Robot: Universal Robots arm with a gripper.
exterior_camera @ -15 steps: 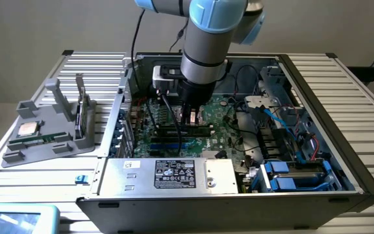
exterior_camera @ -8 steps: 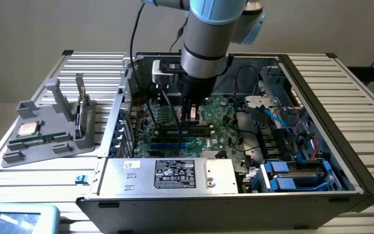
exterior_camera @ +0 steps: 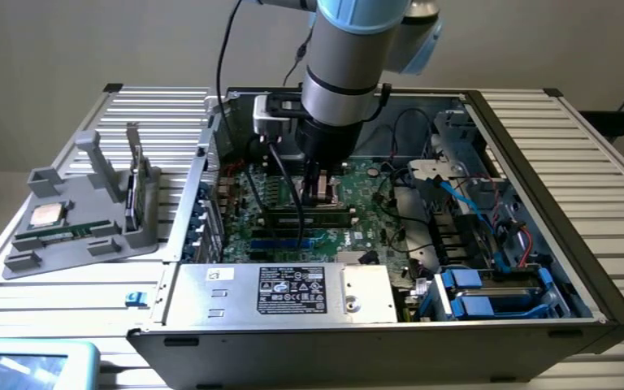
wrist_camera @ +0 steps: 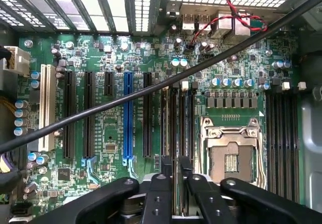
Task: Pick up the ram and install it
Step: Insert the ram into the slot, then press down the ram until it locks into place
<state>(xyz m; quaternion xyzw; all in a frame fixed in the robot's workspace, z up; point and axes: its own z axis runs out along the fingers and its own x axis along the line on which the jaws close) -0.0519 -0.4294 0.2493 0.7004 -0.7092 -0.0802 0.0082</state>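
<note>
Gripper (exterior_camera: 321, 193) is down inside the open computer case (exterior_camera: 529, 321), just over the motherboard (exterior_camera: 372, 211), with the arm (exterior_camera: 344, 73) coming straight down from above. From the exterior view I see the ram (exterior_camera: 309, 216) as a narrow green stick lying along the memory slots directly beneath the tool, touching it or very nearly so. Through the wrist view the gripper (wrist_camera: 175, 183) sits over the dark slots beside the empty processor socket (wrist_camera: 230, 151), and a black cable (wrist_camera: 151, 90) runs diagonally across the board. Whether the pincer is clamped on the stick or standing apart from it, I cannot tell. Toward the exterior view's left, outside the case, a grey holder (exterior_camera: 30, 264) carries a square silver processor (exterior_camera: 46, 214).
</note>
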